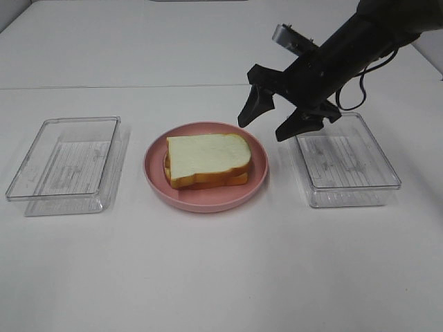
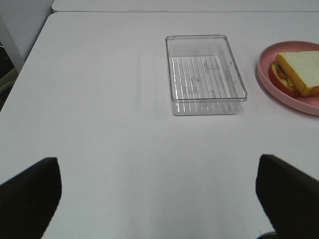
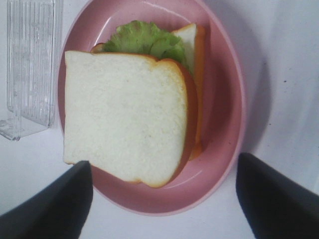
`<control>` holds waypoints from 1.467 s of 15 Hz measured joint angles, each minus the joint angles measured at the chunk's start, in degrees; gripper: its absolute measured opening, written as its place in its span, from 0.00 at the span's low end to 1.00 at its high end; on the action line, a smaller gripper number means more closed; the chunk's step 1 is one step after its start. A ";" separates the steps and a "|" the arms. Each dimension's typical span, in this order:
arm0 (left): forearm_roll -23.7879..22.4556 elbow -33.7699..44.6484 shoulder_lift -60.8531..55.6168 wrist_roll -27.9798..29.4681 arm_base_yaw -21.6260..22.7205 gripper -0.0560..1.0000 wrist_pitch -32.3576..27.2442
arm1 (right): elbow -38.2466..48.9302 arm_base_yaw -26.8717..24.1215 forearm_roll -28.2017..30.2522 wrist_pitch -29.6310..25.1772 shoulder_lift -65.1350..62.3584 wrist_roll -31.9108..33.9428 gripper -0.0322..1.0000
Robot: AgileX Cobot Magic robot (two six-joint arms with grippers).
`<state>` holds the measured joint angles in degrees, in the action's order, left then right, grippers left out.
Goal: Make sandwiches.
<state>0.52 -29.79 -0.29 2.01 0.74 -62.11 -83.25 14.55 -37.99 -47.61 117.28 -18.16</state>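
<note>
The sandwich (image 1: 206, 160) lies on a pink plate (image 1: 257, 181) at the middle of the white counter (image 1: 221, 277). Its top slice of bread is white with a golden-brown crust and sits skewed over the lower slice. In the right wrist view green lettuce (image 3: 144, 42) pokes out from under the top slice at one edge, and an orange-yellow layer shows along the side.

From the plate, a clear plastic tray (image 1: 66, 166) stands at 9 o'clock and a second clear tray (image 1: 346, 166) at 3 o'clock. Both rest flat on the counter, apart from the plate and from each other.

The right claw (image 1: 273, 117) hangs in the air at about 2 o'clock from the sandwich, over the gap between the plate's rim and the right-hand tray. Its two black fingers (image 1: 255, 107) are spread wide and hold nothing; they touch neither bread nor plate. The dark arm behind it crosses above the far corner of the right tray and hides a little of that corner.

The left claw (image 2: 159, 199) shows only in its own wrist view, its two dark fingertips (image 2: 30, 194) spread wide with nothing between them, above bare counter. Beyond it lie the left tray (image 2: 204, 74) and the plate's edge (image 2: 279, 94) with part of the sandwich (image 2: 301, 72).
</note>
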 joint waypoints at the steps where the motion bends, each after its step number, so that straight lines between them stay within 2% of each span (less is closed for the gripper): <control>1: 0.00 0.00 0.00 0.00 0.00 0.98 0.00 | 0.00 0.00 2.98 0.06 -2.64 1.72 0.84; 4: 0.00 0.00 0.00 0.00 0.00 0.98 0.00 | -0.23 0.00 16.16 -0.23 -10.26 12.72 0.89; 6: 0.00 0.00 0.00 0.00 0.00 0.98 0.00 | -3.61 -1.32 26.93 -5.44 -12.32 19.77 0.89; 8: 0.00 0.00 0.00 0.00 0.00 0.98 0.00 | -7.16 -4.13 31.86 -10.20 -12.32 22.12 0.89; 12: 0.00 0.00 0.00 0.00 0.00 0.98 0.00 | -9.97 -13.69 34.84 -19.71 -12.61 23.49 0.89; 13: 0.00 0.00 0.00 0.00 0.00 0.98 0.00 | -9.68 -14.15 36.27 -21.54 -13.46 23.49 0.89; 15: 0.00 0.00 0.00 0.00 0.00 0.98 0.00 | -6.93 -14.09 36.33 -21.43 -16.44 23.49 0.89; 19: 0.00 0.00 0.00 0.00 0.00 0.98 0.00 | 13.29 -14.09 36.61 -21.26 -39.76 23.66 0.89; 22: 0.00 0.00 0.00 0.00 0.00 0.98 0.00 | 29.51 -14.09 36.61 -21.14 -68.01 23.84 0.89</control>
<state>0.52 -29.79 -0.29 2.01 0.74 -62.11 -53.74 0.46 -1.38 -68.75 49.27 5.67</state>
